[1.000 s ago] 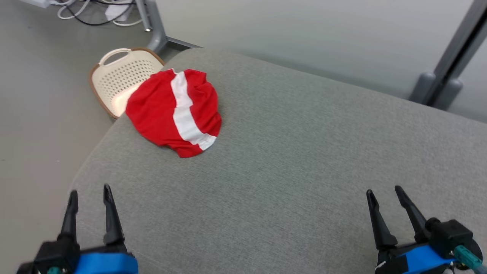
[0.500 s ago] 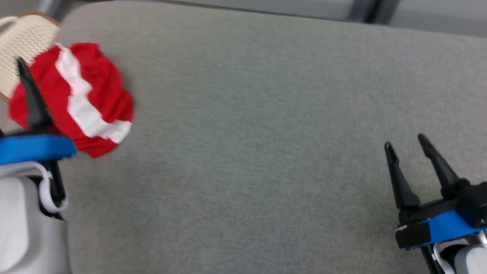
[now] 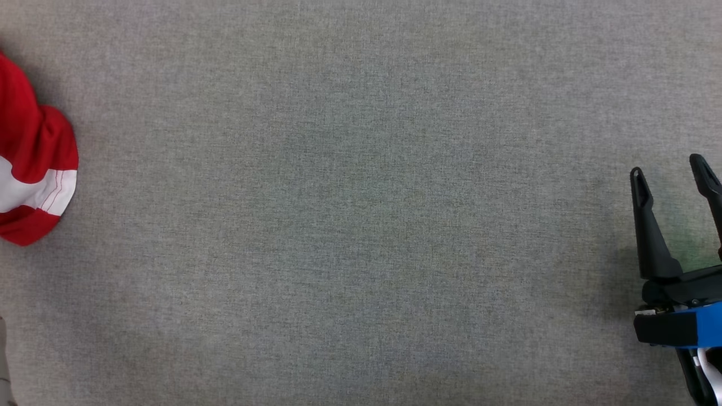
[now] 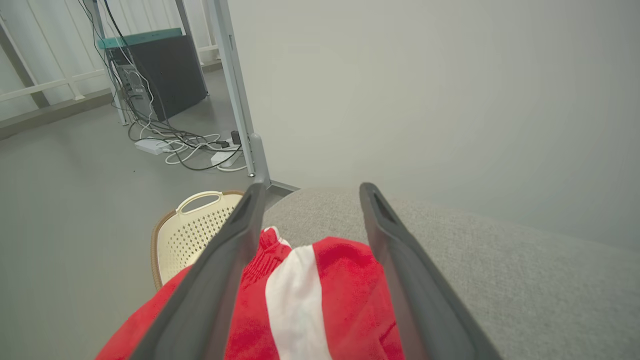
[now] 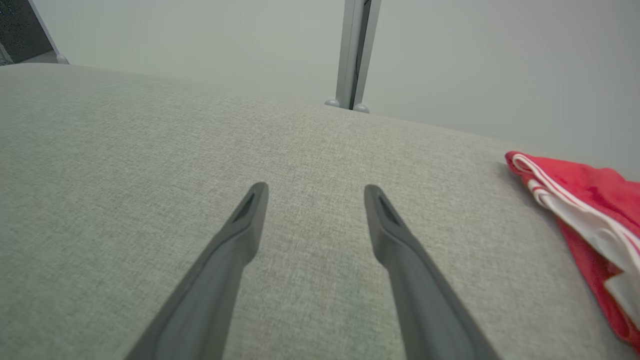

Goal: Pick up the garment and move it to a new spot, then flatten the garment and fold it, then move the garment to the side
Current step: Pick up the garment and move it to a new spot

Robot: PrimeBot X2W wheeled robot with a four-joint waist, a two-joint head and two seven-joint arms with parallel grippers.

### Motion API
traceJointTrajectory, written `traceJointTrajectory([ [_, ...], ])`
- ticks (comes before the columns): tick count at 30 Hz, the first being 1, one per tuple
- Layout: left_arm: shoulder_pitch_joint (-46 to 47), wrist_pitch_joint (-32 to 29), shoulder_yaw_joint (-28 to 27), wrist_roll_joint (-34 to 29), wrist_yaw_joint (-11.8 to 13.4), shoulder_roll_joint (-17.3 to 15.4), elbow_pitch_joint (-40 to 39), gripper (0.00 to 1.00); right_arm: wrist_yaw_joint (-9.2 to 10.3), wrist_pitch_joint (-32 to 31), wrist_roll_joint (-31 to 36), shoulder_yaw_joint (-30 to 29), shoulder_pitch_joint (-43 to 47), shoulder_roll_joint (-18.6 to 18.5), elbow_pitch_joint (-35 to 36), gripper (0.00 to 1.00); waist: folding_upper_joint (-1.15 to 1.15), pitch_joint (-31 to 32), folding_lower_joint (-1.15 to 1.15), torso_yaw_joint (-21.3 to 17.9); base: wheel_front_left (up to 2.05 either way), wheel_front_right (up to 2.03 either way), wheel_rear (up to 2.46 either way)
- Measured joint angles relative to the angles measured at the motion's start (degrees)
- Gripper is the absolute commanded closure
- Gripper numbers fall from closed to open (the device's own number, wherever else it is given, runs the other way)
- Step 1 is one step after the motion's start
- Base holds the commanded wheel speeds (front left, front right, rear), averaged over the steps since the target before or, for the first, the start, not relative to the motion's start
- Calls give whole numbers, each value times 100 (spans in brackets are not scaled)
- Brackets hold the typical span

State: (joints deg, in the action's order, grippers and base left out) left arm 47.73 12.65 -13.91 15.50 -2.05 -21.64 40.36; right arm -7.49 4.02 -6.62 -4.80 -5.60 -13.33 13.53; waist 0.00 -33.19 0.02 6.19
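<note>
Left gripper (image 4: 311,189) is hovering released and empty, red-and-white garment (image 4: 345,290) lying just beneath its fingers. Right gripper (image 3: 668,166) is hanging released over grey cushion (image 3: 361,225), well apart from garment.

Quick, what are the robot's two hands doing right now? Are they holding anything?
Left gripper: open, empty, pointed at the garment.
Right gripper: open, empty, over the grey cushion.

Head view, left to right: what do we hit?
red-and-white garment at the left edge → bare grey cushion → right end effector at the right edge, fingers apart over the cushion
</note>
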Motion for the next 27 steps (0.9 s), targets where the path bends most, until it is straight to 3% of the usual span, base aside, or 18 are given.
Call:
traceJointTrajectory([
  [8,269,-1009,186,198,-285,-49,1537,0,0,-42,-3,-111,48,-20,49,0,0,-98,-1,92,0,0,0],
  [16,602,-1994,192,637,-453,54,2310,0,0,-92,-3,-101,51,-56,77,0,0,-60,-2,142,0,0,0],
  [17,650,-2135,193,679,-456,63,2387,8,0,-93,-3,-99,52,-59,77,0,0,-48,-2,143,0,0,0],
  [18,684,-2223,197,692,-460,54,2431,74,-1,-97,-4,-96,52,-62,74,0,0,-36,-2,142,0,0,0],
  [19,698,-2246,197,733,-465,57,2459,100,0,-99,-4,-89,53,-62,68,0,0,-21,-2,141,0,0,0],
  [27,643,-1939,308,755,-503,67,2566,100,-1,-63,-68,-7,105,4,-120,0,0,225,-2,99,0,0,0],
])
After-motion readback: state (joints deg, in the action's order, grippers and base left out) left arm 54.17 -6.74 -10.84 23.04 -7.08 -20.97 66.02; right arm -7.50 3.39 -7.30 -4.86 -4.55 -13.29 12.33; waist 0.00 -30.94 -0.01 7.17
